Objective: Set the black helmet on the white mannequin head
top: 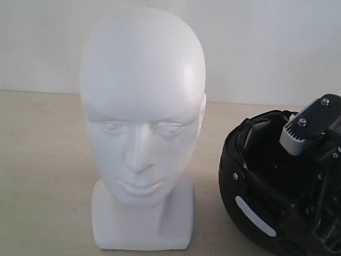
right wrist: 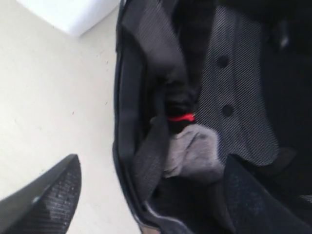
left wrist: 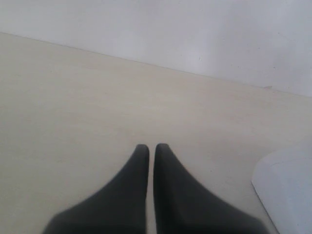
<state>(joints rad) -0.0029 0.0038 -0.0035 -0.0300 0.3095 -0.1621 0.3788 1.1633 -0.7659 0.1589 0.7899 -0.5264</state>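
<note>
Pale tabletop (top: 33, 171) is backed by white wall (top: 270, 47). At the exterior view's lower right the black helmet (top: 254, 192) is seen, apparently opening-up, its rim (right wrist: 122, 122) straddled by the wide-spread right gripper (right wrist: 153, 163); the white mannequin head (top: 139, 114) stands to its left. The left gripper (left wrist: 151, 146) is held nearly closed, empty.

The mannequin head (top: 140, 126) stands on the table (top: 33, 171); the helmet (top: 242, 189) lies just right of it.

A pale beige tabletop (top: 33, 171) meets a plain white wall (top: 253, 40).
</note>
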